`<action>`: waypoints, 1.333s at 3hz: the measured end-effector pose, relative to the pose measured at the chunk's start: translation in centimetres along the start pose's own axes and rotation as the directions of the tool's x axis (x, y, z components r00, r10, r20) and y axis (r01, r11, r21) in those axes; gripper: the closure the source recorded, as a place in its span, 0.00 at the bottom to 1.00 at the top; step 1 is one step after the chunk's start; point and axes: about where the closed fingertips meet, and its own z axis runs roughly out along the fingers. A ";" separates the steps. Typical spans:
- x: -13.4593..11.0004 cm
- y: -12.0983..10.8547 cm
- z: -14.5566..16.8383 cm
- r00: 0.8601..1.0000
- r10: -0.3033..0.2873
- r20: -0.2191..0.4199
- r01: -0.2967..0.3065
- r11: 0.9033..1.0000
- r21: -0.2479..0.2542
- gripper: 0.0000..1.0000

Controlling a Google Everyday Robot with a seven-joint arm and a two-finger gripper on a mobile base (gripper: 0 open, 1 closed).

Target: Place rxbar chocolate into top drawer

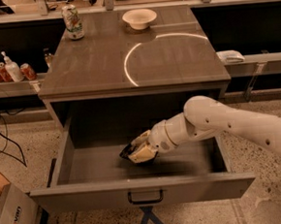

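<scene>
The top drawer is pulled wide open under the grey cabinet top. My gripper reaches into it from the right, low over the drawer floor near the middle. It is opening around the rxbar chocolate, a dark flat bar whose end sticks out to the left of the cream fingers. The bar is close above the drawer floor; I cannot tell whether it touches.
On the cabinet top stand a green-labelled can at the back left and a white bowl at the back. Bottles and cans sit on a left shelf. A cardboard box is on the floor, lower left.
</scene>
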 end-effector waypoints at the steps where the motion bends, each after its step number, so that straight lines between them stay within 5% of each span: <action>1: 1.4 -0.3 0.6 0.997 0.019 -0.075 -0.018 1.000 0.010 0.59; 3: 1.5 -0.1 0.9 0.997 0.021 -0.080 -0.021 1.000 0.004 0.11; 4: 1.5 0.0 1.1 0.997 0.020 -0.080 -0.020 1.000 0.001 0.00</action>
